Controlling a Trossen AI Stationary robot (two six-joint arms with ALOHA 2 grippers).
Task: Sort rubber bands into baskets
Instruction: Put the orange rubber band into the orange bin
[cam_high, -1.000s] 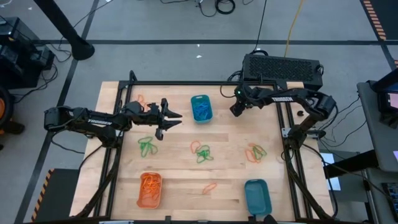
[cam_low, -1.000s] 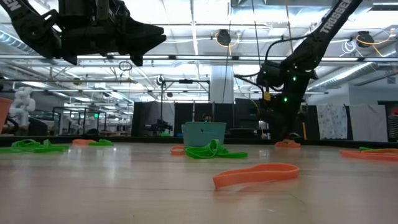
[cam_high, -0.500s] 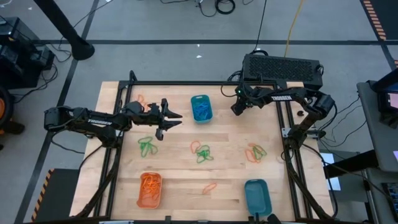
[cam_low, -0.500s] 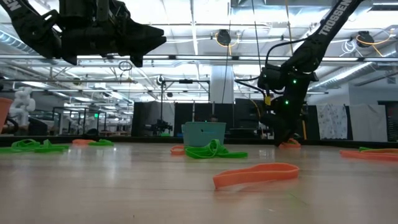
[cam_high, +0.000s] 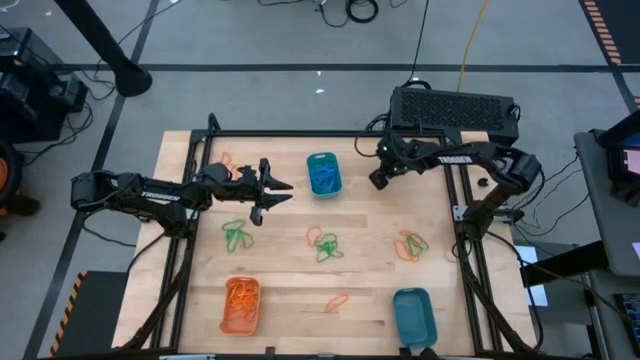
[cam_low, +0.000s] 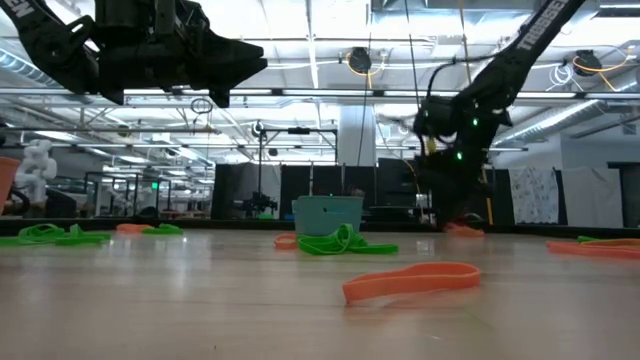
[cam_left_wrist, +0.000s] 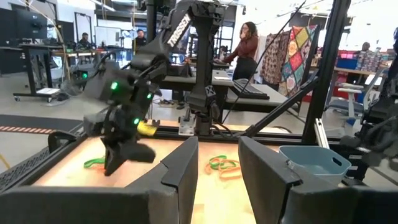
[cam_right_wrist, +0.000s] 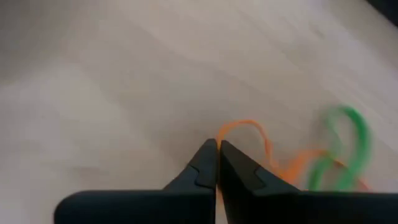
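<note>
The right gripper (cam_right_wrist: 217, 163) has its two fingers pressed together, and in its wrist view an orange rubber band (cam_right_wrist: 249, 134) loops up from right at the tips; whether the band is pinched between them or only lies behind them cannot be told. A green band (cam_right_wrist: 348, 140) lies just beside the orange one on the wooden table (cam_high: 290, 275). From above, this gripper (cam_high: 377, 179) sits near the table's far edge, to the right of the teal basket (cam_high: 323, 173) that holds blue bands. The left gripper (cam_high: 270, 197) hangs above the table on the other side of that basket, its fingers (cam_left_wrist: 183, 171) spread with a clear gap and nothing between them. Loose bands lie in several spots: a green cluster (cam_high: 237, 235) below the left gripper, a mixed green and orange tangle (cam_high: 324, 245) near the table's middle, another mixed tangle (cam_high: 411, 244) toward the right side, a few orange ones (cam_high: 227, 160) at the far left corner, and a single orange band (cam_high: 337, 300) near the front edge. The orange basket (cam_high: 240, 305) at the front left holds orange bands, and a second teal basket (cam_high: 413, 314) stands at the front right. In the left wrist view a person (cam_left_wrist: 244, 46) stands in the room beyond the table.
</note>
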